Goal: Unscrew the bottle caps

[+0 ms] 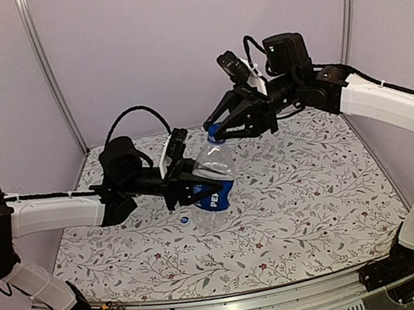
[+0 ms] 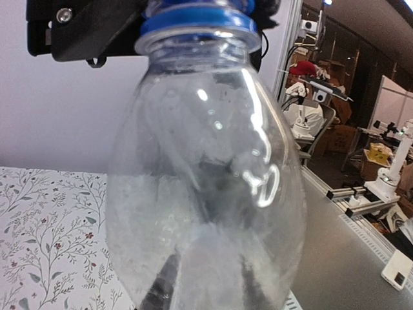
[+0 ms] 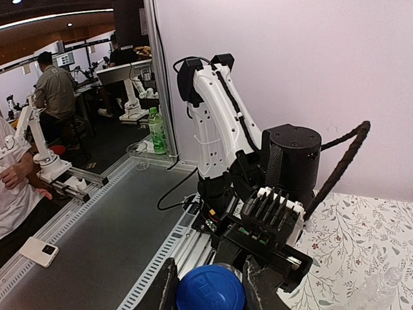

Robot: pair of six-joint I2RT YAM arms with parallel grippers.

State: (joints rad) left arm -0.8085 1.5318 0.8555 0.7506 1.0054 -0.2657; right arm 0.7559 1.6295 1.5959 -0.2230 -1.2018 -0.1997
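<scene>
Left gripper (image 1: pixel 195 186): I see it clamped on the clear, round-shouldered plastic bottle (image 1: pixel 215 163), dark blue label, raised above the floral-patterned bench (image 1: pixel 316 184).
Right gripper (image 1: pixel 217 131): closed around that bottle's smooth round blue cap (image 3: pixel 210 289).

Only one piece of lettering reads clearly. The bottle (image 1: pixel 218 161) carries a dark blue label (image 1: pixel 217 196) with white capitals, and in the top view the letters "PE" show on it, toward 6 o'clock of the bottle's clear body. Whatever follows them is hidden. In the right wrist view the blue cap (image 3: pixel 210 289) bears faint raised marks, too blurred to read.
</scene>
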